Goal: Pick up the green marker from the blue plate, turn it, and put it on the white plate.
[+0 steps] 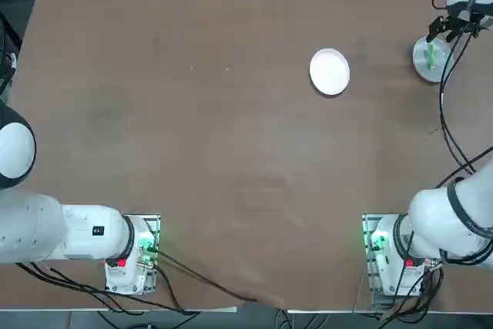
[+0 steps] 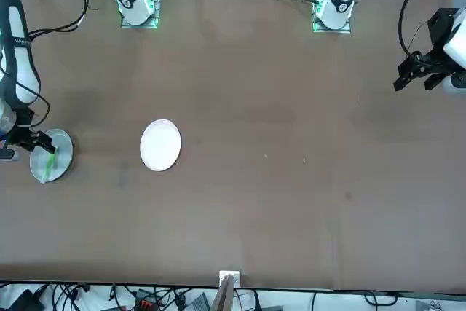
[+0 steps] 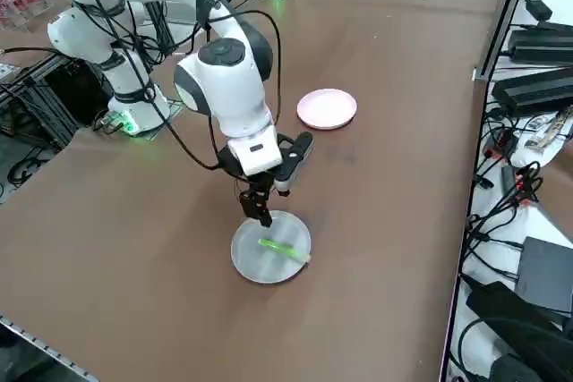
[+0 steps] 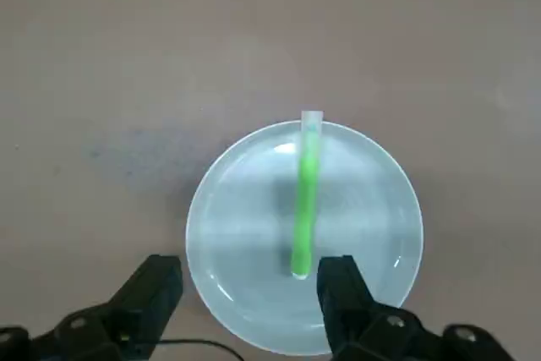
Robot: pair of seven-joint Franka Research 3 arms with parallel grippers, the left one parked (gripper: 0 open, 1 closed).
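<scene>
Wrist view: the right hand (image 4: 245, 293) hangs empty over the blue plate (image 4: 228, 209), its two dark fingers (image 4: 152, 289) spread wide apart above the plate's near edge. The green marker (image 4: 303, 200) lies flat in the plate, its long axis running straight away from the hand, one pale tip resting on the far rim. The near end sits just beside one finger rather than centred in the gap, so the grasp looks to depend on a small sideways shift before the hand descends. With the fingers set across the marker's length, they appear already suited to close on its thin sides. From the right side, the hand (image 3: 260, 212) hovers above the plate's edge, and the white plate (image 3: 327, 107) waits well apart on the brown tabletop (image 3: 134, 221).
</scene>
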